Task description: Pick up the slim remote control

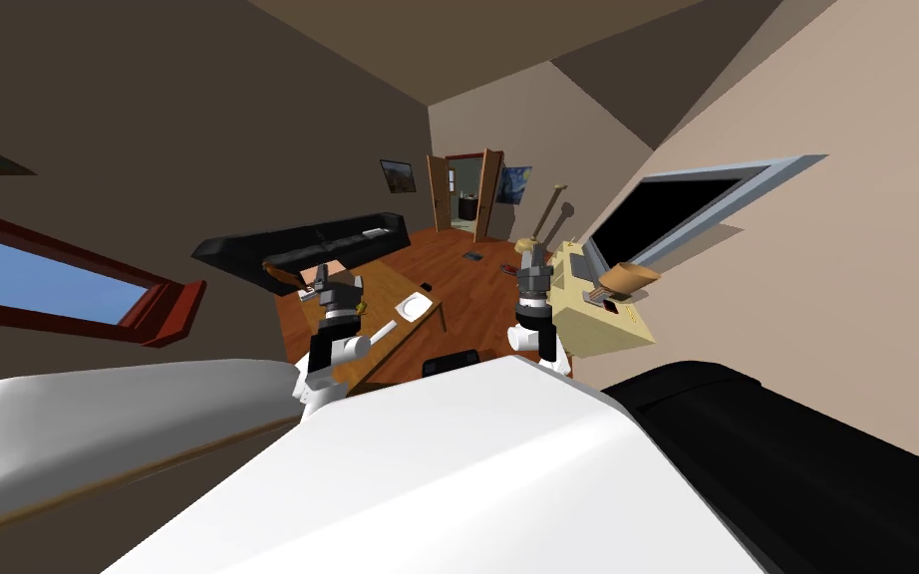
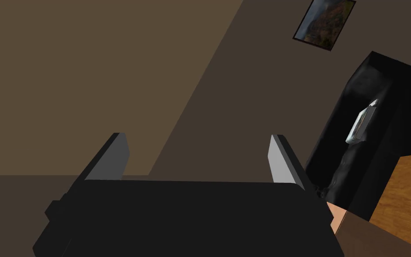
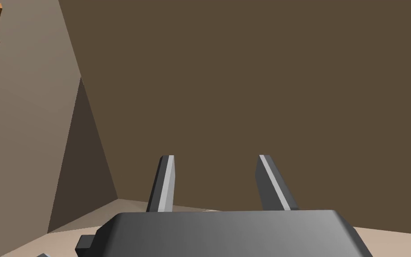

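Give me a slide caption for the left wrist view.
Left hand open, slim pale thing lying ahead on the black sofa.

A slim pale thing (image 2: 361,122) on the black sofa (image 2: 378,80) is too small to name surely. The sofa and the wooden worktop (image 2: 407,192) are cut off at the picture's edge.
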